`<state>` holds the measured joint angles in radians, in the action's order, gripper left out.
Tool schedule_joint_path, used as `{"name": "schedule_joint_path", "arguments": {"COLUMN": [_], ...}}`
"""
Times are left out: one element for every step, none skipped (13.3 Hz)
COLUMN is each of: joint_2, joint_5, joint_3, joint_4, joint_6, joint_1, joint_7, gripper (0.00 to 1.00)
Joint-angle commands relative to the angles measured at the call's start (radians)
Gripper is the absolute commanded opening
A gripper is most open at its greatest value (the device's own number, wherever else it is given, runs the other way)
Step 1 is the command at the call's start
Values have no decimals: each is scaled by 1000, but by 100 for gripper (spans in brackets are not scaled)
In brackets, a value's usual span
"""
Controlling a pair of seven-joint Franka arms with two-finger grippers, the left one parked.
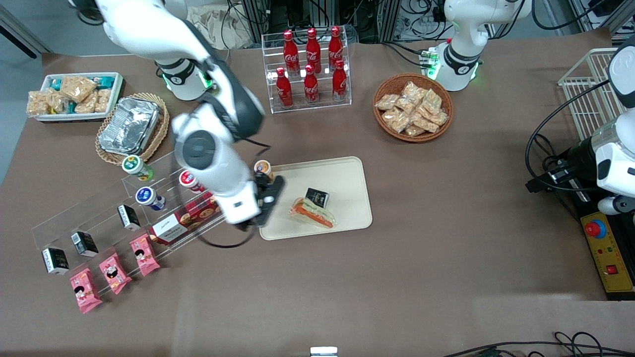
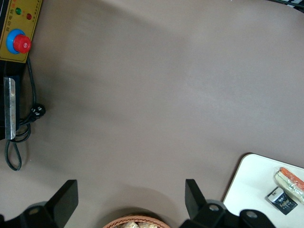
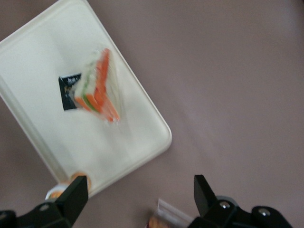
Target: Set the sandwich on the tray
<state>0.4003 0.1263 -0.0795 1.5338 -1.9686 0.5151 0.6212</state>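
Note:
The sandwich [image 1: 313, 213], a clear-wrapped wedge with an orange and green filling edge, lies on the cream tray [image 1: 347, 173] beside a small black carton [image 1: 317, 197]. It also shows in the right wrist view [image 3: 97, 88] on the tray [image 3: 42, 61], and in the left wrist view [image 2: 290, 183]. My right gripper [image 1: 270, 201] is open and empty. It hangs above the tray's edge toward the working arm's end, apart from the sandwich, near an orange-capped bottle [image 1: 263, 168]. In the right wrist view the gripper [image 3: 140, 197] frames bare table by the tray's corner.
A clear acrylic shelf [image 1: 124, 208] with bottles, cartons, pink packets and a red box stands under the working arm. A rack of red cola bottles [image 1: 310, 64], a basket of snack packets [image 1: 413, 106], a foil container [image 1: 130, 125] and a white snack bin [image 1: 74, 95] stand farther from the camera.

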Motion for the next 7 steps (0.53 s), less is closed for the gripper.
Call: {"name": "schedule_joint_path", "arguments": {"joint_2": [-93, -113, -135, -147, -153, -162, -173], "joint_5": [33, 33, 33, 33, 32, 32, 32], "joint_3": [-29, -37, -45, -63, -89, -124, -153], "joint_4": [23, 23, 23, 23, 22, 2, -26], "joint_6": [124, 141, 158, 181, 215, 252, 285], "joint_1": [-59, -82, -102, -128, -145, -161, -165], "joint_7": [-121, -129, -129, -132, -147, -175, -214], "gripper": [99, 99, 99, 99, 99, 99, 99]}}
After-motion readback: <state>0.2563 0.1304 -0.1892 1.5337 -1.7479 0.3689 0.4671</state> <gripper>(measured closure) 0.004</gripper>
